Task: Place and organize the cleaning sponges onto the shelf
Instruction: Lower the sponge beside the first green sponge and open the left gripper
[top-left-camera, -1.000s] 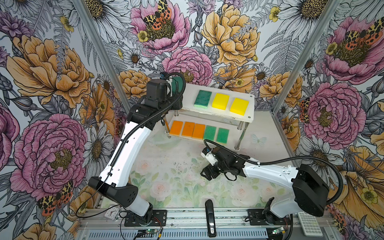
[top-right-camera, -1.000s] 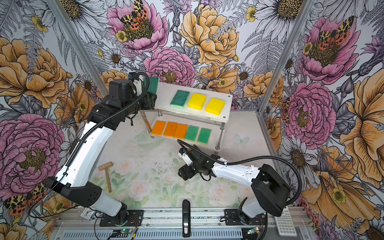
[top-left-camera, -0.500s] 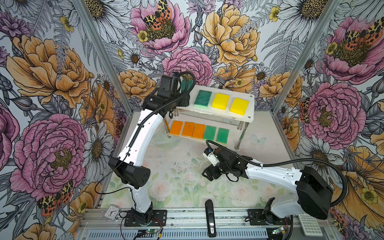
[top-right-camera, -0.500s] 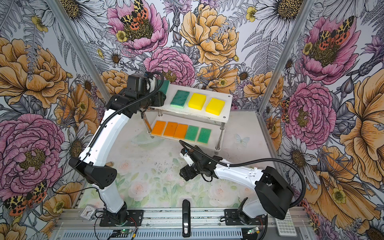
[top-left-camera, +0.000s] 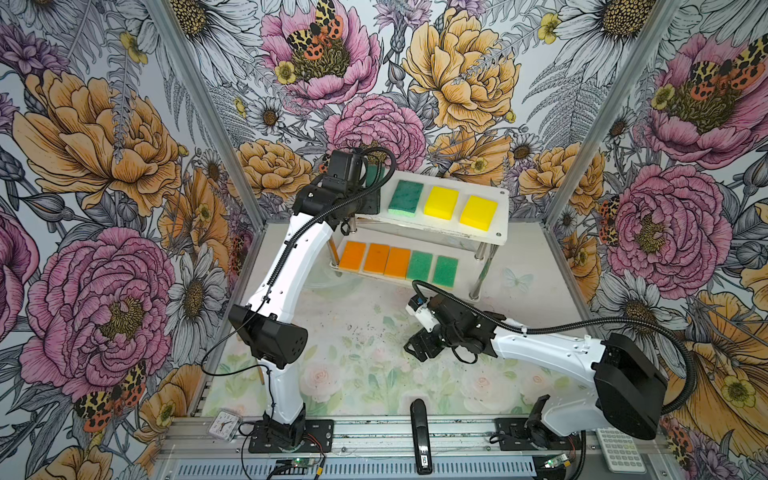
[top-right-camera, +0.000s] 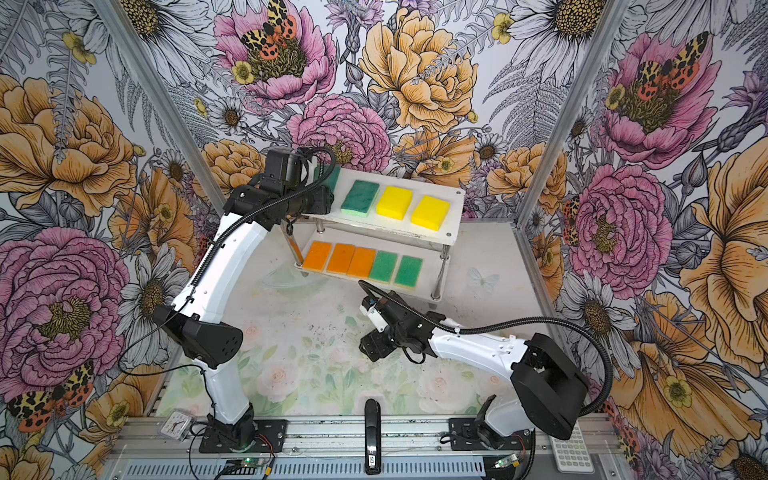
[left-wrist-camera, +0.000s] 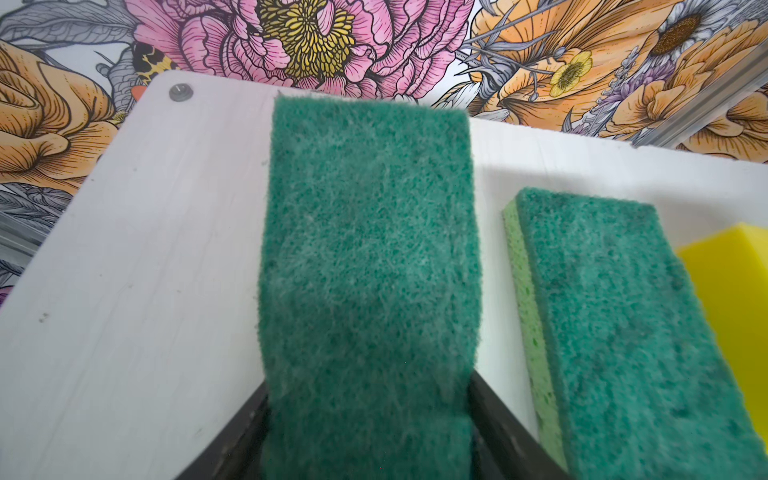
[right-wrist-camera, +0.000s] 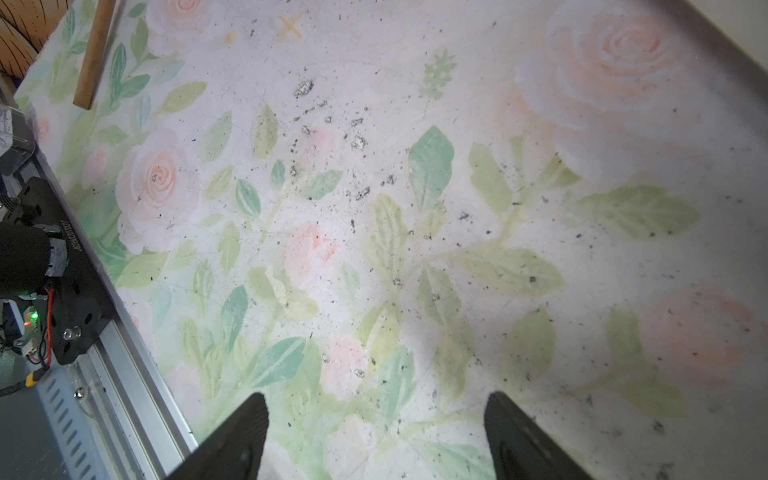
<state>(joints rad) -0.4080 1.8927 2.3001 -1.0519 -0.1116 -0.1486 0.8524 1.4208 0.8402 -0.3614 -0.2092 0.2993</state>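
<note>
My left gripper (left-wrist-camera: 368, 382) is shut on a dark green sponge (left-wrist-camera: 370, 228), its fingers pressing both long sides. It holds the sponge low over the left end of the shelf's (top-left-camera: 498, 199) white top board (left-wrist-camera: 145, 249). In both top views only a strip of that sponge (top-left-camera: 372, 174) (top-right-camera: 332, 176) shows behind the wrist. Beside it on the top board lie another dark green sponge (top-left-camera: 406, 197) (left-wrist-camera: 623, 332) and two yellow sponges (top-left-camera: 443, 202) (top-left-camera: 478, 212). Three orange sponges (top-left-camera: 376, 259) and two light green sponges (top-left-camera: 432, 269) line the lower tier. My right gripper (top-left-camera: 419, 347) (right-wrist-camera: 376, 399) hangs open over the mat, holding nothing.
A wooden mallet handle (right-wrist-camera: 93, 54) lies on the floral mat (top-left-camera: 361, 374) near the left arm's base. A black stapler (top-left-camera: 420, 432), a small clock (top-left-camera: 224, 426) and a calculator (top-left-camera: 621, 451) sit along the front rail. Dark crumbs speckle the mat.
My left arm has swung right and reached out, bringing the dark green sponge from beside the shelf to over its top board. The right arm has barely shifted.
</note>
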